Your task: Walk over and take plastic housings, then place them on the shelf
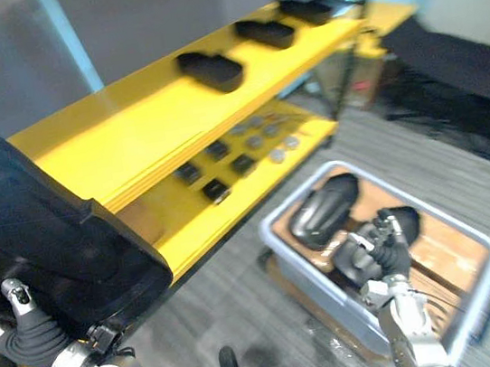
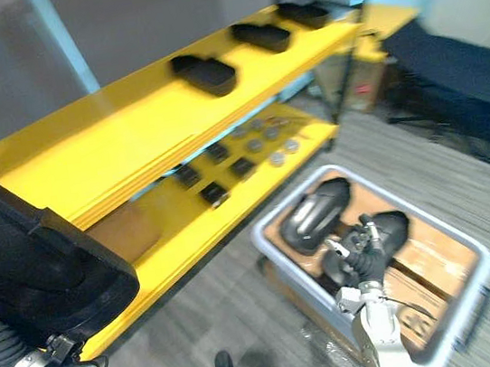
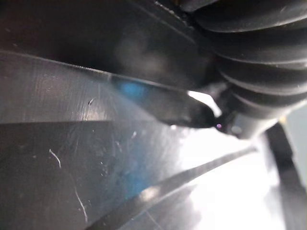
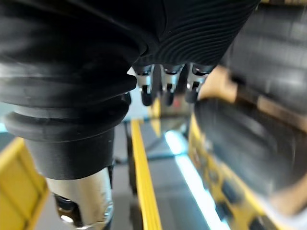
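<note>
At the far left a large black housing rides above the left robot hand, close to the camera and in front of the near end of the yellow shelf. How that robot hand holds it I cannot tell, because the shell hides the grip.

The upper board has a long bare stretch at this end. Farther along, three smaller housings sit in a row, well apart from each other. The lower board carries small black parts.

To the right, a grey bin stands on a cardboard box beside the shelf with a rounded housing lying in it. The right robot hand hangs over the bin. Its fingers are loose and hold nothing, and a dark shell is just beside them.

The step in hand looks like placing the large housing. To do it well:
- Keep the housing level and lift it clear of the board's front edge.
- Set it flat on the bare stretch, short of the row.
- Let go only once it rests fully on the board.
- Keep the right arm low over the bin so it does not swing into the shelf.
</note>
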